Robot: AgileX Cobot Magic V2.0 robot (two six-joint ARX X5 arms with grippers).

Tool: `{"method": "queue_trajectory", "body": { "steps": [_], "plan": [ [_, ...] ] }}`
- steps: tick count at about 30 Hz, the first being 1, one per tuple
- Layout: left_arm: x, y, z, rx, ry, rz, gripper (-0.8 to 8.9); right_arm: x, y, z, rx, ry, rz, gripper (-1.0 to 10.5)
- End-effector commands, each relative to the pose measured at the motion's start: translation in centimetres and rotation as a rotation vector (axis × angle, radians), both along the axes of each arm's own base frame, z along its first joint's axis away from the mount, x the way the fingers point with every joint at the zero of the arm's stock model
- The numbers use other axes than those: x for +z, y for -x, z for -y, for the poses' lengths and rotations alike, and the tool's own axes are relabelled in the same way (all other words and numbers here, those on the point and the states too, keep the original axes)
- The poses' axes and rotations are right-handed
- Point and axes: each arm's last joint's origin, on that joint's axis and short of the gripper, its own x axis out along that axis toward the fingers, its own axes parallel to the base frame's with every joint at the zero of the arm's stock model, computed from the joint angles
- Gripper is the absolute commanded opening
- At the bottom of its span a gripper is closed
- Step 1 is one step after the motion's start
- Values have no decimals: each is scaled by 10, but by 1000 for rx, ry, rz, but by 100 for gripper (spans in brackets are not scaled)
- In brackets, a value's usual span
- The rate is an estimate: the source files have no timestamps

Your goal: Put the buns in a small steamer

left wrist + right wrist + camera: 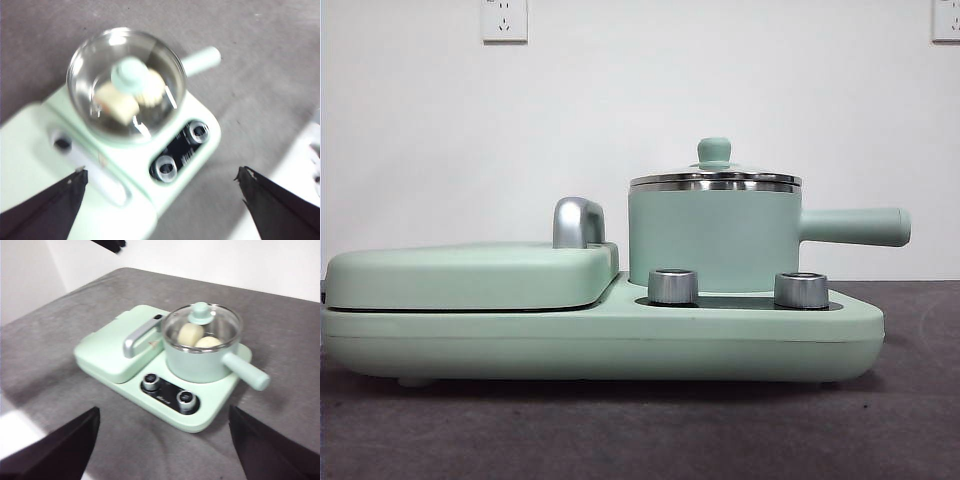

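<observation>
Two buns (pixel 199 337) show through the steamer (pixel 712 238) lid (pixel 201 320) — wrist views only.

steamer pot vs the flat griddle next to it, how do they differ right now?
The steamer is a tall cylinder with a glass lid; the griddle is flat, with an opaque lid. The steamer's straight green handle sticks out sideways; the griddle's is a silver bar on top. Both buns sit in the steamer. Both are mint green, on one base.

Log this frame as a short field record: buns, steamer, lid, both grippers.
buns: both inside the steamer, seen through the lid
steamer: on the cooker base beside the closed griddle
lid: on the steamer, knob up
left gripper: open, high up on the griddle side, holding nothing
right gripper: open, away from the cooker, holding nothing
</observation>
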Motion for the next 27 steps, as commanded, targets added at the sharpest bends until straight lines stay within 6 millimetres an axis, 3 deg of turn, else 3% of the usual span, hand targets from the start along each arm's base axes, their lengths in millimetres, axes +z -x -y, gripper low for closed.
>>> {"method": "queue_trajectory", "body": {
  "steps": [1, 9, 16, 23, 25, 26, 27],
  "plan": [
    [2, 20, -14, -3, 3, -9, 493, 3, 1, 0, 22, -21, 4, 410],
    [-37, 84, -65, -11, 33, -31, 493, 3, 1, -1, 49, -27, 1, 410],
    [-87, 138, -109, 102, 239, 47, 492, 3, 2, -1, 62, -29, 1, 410],
    [-130, 175, -143, 260, 368, 96, 492, 3, 2, -2, 91, -36, -4, 410],
    [-135, 183, -150, 289, 379, 116, 420, 3, 3, -2, 110, -41, -6, 401],
    [-136, 185, -153, 296, 384, 127, 323, 3, 3, -2, 126, -45, -10, 350],
    [-136, 189, -156, 298, 389, 137, 125, 3, 4, -3, 154, -49, -15, 232]
  ]
}}
